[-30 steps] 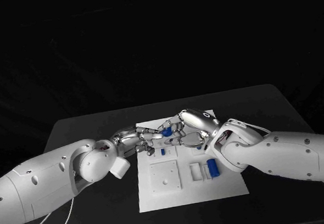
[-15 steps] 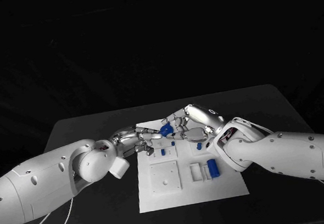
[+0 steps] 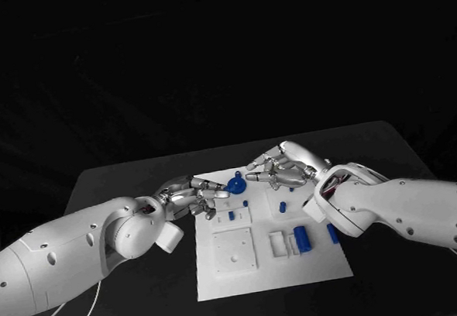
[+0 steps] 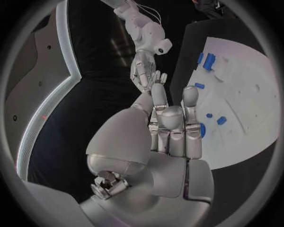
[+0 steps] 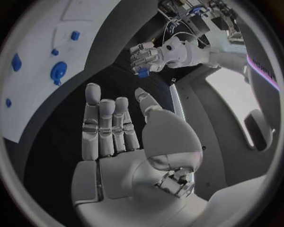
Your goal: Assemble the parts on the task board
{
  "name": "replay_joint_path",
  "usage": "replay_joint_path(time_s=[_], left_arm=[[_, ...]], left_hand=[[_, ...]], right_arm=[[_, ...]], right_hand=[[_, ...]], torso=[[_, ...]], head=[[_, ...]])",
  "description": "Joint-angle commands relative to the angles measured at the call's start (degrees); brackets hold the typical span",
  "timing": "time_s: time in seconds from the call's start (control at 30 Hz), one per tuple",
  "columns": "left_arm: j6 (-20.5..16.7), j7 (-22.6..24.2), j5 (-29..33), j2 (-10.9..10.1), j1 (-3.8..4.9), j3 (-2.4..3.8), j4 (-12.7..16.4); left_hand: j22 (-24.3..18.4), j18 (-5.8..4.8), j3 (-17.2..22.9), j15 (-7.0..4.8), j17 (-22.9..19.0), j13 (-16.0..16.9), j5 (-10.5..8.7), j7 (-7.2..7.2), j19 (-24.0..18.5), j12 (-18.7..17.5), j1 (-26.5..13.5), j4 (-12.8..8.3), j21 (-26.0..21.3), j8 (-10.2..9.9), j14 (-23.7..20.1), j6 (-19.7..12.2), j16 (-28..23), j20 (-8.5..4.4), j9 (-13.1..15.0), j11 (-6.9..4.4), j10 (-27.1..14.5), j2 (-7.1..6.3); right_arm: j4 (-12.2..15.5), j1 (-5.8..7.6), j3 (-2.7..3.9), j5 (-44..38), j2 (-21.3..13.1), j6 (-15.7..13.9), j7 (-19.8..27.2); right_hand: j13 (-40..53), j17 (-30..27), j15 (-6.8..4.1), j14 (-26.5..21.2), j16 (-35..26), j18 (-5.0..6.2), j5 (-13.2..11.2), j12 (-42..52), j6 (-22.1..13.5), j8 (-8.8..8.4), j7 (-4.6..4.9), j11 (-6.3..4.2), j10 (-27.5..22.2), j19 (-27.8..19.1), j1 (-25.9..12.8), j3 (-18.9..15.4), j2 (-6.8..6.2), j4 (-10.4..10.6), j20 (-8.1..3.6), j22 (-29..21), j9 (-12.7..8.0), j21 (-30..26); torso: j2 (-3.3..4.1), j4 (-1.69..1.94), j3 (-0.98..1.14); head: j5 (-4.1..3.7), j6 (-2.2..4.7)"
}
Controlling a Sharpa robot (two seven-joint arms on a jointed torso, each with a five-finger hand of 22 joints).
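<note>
A black table (image 3: 129, 178) fills the lower half of the head view, its far edge running across the middle of the frame. Behind and around it hangs plain dark backdrop (image 3: 216, 58), faintly creased, taking the whole upper half. Floor at the lower corners lies in shadow.

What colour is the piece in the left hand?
Blue; the piece in the left hand shows best in the head view.

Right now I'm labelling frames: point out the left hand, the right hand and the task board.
left hand (image 3: 194, 195), head view, on its knuckles.
right hand (image 3: 286, 166), head view, on its back.
task board (image 3: 267, 272), head view, on its bare near part.
</note>
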Motion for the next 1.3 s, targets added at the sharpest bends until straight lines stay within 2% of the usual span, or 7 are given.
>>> replay_joint_path(time_s=[0.03,0.07,0.23,0.33,0.43,0.93,1.3], left_arm=[[-2.51,2.95,-3.8,-0.01,0.07,0.07,0.04],[-2.62,3.04,-3.98,-0.03,0.07,0.07,0.0],[-2.85,3.29,-4.5,-0.05,0.07,0.07,-0.09],[-2.86,3.37,-4.85,-0.03,0.07,0.07,-0.1],[-2.84,3.38,-5.0,-0.02,0.07,0.07,-0.09],[-2.39,3.17,-5.87,0.1,0.07,0.07,-0.14],[-1.96,3.01,-7.35,0.25,0.07,0.07,-0.1]], left_hand=[[-0.07,-0.09,0.33,0.12,0.0,-0.01,0.19,-0.86,0.1,-0.35,-0.04,-0.12,0.22,0.24,0.42,2.74,-0.33,-0.19,0.35,-0.06,0.45,0.43],[-0.07,-0.09,0.33,0.12,0.0,-0.01,0.19,-0.86,0.1,-0.35,-0.04,-0.12,0.22,0.24,0.42,2.74,-0.33,-0.19,0.35,-0.06,0.45,0.43],[-0.04,-0.04,0.41,0.07,0.24,-0.01,0.23,-0.86,0.2,-0.46,-0.08,-0.22,0.33,0.25,0.54,2.81,-0.29,-0.22,0.34,-0.1,0.56,0.4],[-0.04,-0.02,0.44,0.06,0.24,-0.01,0.23,-0.86,0.22,-0.5,-0.08,-0.25,0.35,0.24,0.55,2.8,-0.31,-0.22,0.33,-0.11,0.58,0.39],[-0.04,-0.02,0.44,0.06,0.24,-0.01,0.23,-0.86,0.22,-0.5,-0.08,-0.25,0.35,0.24,0.55,2.8,-0.31,-0.22,0.33,-0.11,0.58,0.39],[-0.03,0.04,0.49,0.03,0.4,0.02,0.23,-0.87,0.23,-0.61,-0.14,-0.29,0.41,0.24,0.6,2.81,-0.35,-0.21,0.3,-0.13,0.65,0.38],[-0.01,0.06,0.52,0.01,0.51,0.05,0.23,-0.88,0.25,-0.71,-0.19,-0.33,0.49,0.25,0.64,2.84,-0.4,-0.24,0.27,-0.14,0.7,0.36]], right_arm=[[0.48,0.0,0.12,12.9,-0.31,11.81,-9.16],[0.58,0.02,0.18,14.9,-0.41,12.89,-10.68],[1.09,0.1,0.37,22.8,-0.52,17.21,-16.95],[1.51,0.14,0.44,27.15,-0.37,19.51,-20.04],[2.03,0.17,0.47,30.91,-0.04,20.52,-21.83],[2.75,0.19,0.5,39.59,0.82,17.27,-20.17],[3.07,0.19,0.5,42.79,1.4,16.16,-15.69]], right_hand=[[0.52,1.04,-0.16,1.57,0.89,0.51,0.68,0.58,0.23,-0.21,-0.39,-0.19,0.7,0.98,-2.44,-0.56,0.47,1.66,-0.17,0.17,0.11,0.58],[0.73,1.38,-0.23,1.95,1.09,0.53,-0.31,0.73,0.38,-0.2,-0.46,-0.23,0.85,1.16,-3.38,-0.62,0.7,2.15,-0.23,0.21,0.17,0.71],[3.68,4.03,-0.75,4.47,2.3,0.5,-0.53,2.59,1.97,-0.17,-1.1,-0.72,3.13,2.16,-5.43,-1.57,0.93,3.66,-0.77,0.57,0.71,1.77],[4.71,5.29,-0.76,5.13,2.46,0.52,-1.28,2.91,1.62,-0.15,-0.97,-0.64,3.68,2.25,-5.73,-2.74,1.11,4.2,-0.82,0.67,0.73,2.28],[5.33,6.16,-0.72,5.36,2.2,0.61,-1.17,2.79,1.48,-0.16,-0.91,-0.62,3.8,2.05,-5.47,-4.0,1.48,4.51,-0.76,0.65,0.76,2.68],[5.95,6.97,-0.6,5.26,1.56,0.66,-0.17,2.48,0.96,-0.16,-0.75,-0.46,3.7,1.7,-5.96,-5.76,1.31,4.96,-0.65,0.37,0.71,3.06],[5.61,6.69,-0.38,4.56,0.84,0.68,-0.18,1.88,0.25,-0.18,-0.49,-0.23,2.88,1.16,-5.34,-5.83,1.42,3.99,-0.43,0.06,0.59,2.87]], torso=[[0.0,0.05,0.06],[0.0,0.05,0.09],[0.02,0.06,0.07],[0.03,0.06,0.08],[0.02,0.08,0.07],[0.02,0.08,0.06],[0.04,0.06,0.08]], head=[[-0.08,0.01],[-0.07,0.02],[-0.1,0.12],[-0.11,0.04],[-0.19,-0.01],[-0.12,-0.09],[-0.2,-0.09]])
